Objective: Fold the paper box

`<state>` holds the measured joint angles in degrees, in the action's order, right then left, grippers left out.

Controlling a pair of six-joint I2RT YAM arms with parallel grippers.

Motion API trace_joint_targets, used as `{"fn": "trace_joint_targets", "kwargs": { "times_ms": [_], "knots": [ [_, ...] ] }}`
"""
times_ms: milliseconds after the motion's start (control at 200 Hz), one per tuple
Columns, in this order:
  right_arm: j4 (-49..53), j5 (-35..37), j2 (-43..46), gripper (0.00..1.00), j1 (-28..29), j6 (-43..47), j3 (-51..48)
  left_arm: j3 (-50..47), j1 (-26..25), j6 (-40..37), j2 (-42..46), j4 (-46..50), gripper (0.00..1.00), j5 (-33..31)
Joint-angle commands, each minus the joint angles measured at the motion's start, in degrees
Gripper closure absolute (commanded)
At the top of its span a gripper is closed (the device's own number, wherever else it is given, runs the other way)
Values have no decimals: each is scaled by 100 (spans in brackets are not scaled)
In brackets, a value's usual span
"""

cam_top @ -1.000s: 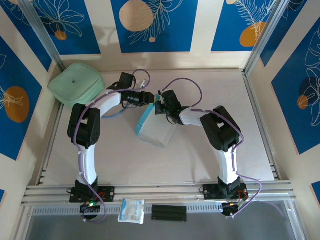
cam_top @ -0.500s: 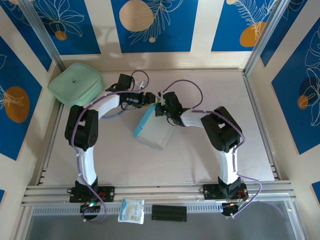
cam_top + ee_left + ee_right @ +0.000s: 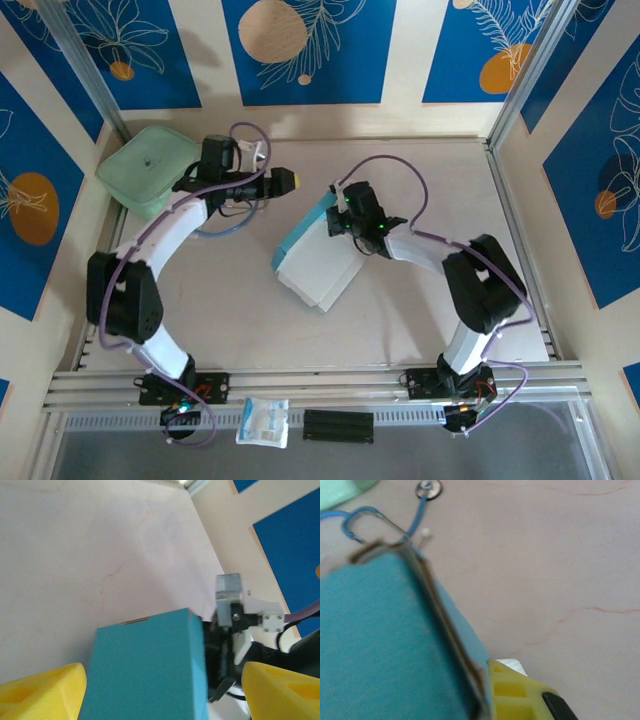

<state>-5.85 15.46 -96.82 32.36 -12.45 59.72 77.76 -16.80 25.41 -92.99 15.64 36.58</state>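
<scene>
The paper box [image 3: 318,272] lies tilted near the middle of the table, with a teal-blue side [image 3: 297,235] and a white face. My right gripper [image 3: 337,216] is shut on its upper right edge. In the right wrist view a yellow finger [image 3: 520,695] presses against the blue cardboard [image 3: 375,645]; the other finger is hidden behind it. My left gripper [image 3: 286,181] hangs open a short way to the upper left of the box, apart from it. From the left wrist, the yellow fingers [image 3: 42,692] stand wide, with the blue box [image 3: 147,672] ahead and the right gripper [image 3: 232,625] behind it.
A pale green rounded case [image 3: 150,166] sits at the back left, close to the left arm. A blue stethoscope lies on the table to the left of the box. A small clear packet [image 3: 263,421] and a black strip [image 3: 338,425] rest on the front rail.
My left gripper opened, let go of the box and drew back to the left. The right gripper kept its hold and shifted slightly right with the box.
</scene>
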Motion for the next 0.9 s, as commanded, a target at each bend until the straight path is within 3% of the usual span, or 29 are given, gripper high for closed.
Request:
{"fn": "trace_joint_targets", "kwargs": {
  "times_ms": [0,220,370,545,895],
  "knots": [
    [1655,664,738,100,-27,1274,667,-284,89,-266,563,354,19,-689],
    [4808,2238,647,100,482,4769,2424,-1313,89,-376,1761,348,19,-1431],
    [5673,3317,321,100,874,7205,2334,-2138,89,-35,2379,64,19,-1609],
    [5569,2989,-449,100,1156,7385,2232,-2850,89,297,2816,-256,19,-1474],
    [4702,2725,-2329,100,1705,6495,2112,-3249,84,175,3104,-36,18,-1581]
  ]
}}
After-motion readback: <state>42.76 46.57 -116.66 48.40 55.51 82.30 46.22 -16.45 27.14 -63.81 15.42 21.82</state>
